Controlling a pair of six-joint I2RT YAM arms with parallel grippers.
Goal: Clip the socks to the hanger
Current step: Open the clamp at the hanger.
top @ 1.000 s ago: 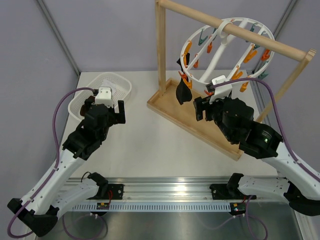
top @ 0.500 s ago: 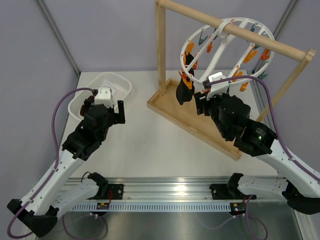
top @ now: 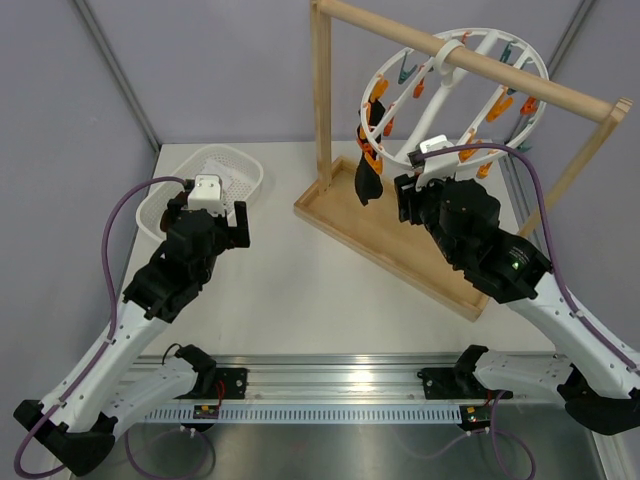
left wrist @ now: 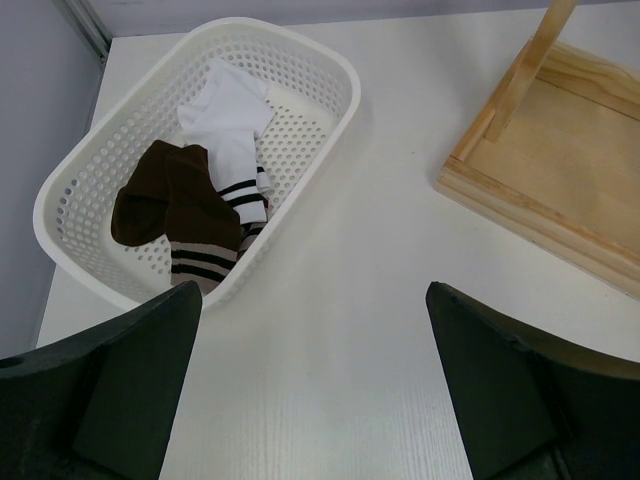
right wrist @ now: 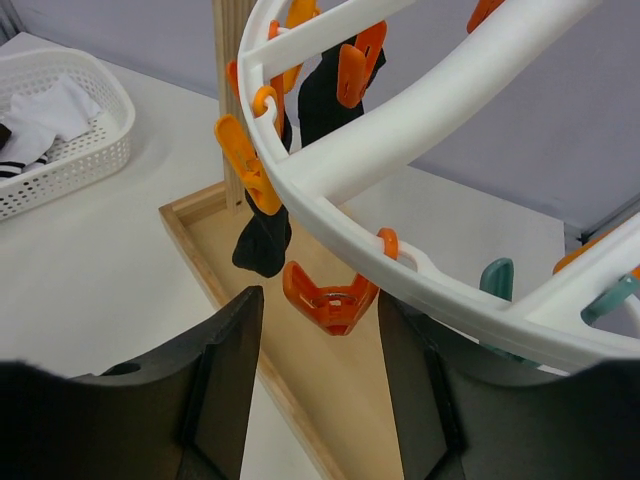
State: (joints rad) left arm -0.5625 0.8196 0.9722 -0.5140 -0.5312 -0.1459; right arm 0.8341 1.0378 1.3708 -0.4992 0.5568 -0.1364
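I've brought the right gripper (right wrist: 318, 305) up to the hanger (right wrist: 340, 155), its jaws narrowing around an orange clip (right wrist: 330, 297) but not yet touching it, while the left gripper (left wrist: 312, 300) has its jaws spread wide.

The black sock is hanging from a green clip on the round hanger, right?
No, the clip holding the black sock is orange, not green; the right wrist view shows it. It does hang on the round hanger.

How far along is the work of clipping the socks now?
Done: at least one black sock hangs clipped on the hanger. In hand: the right gripper has its open jaws either side of an empty orange clip but carries no sock; the left gripper is open and empty over the table. Left: brown, white and striped socks lie in the basket.
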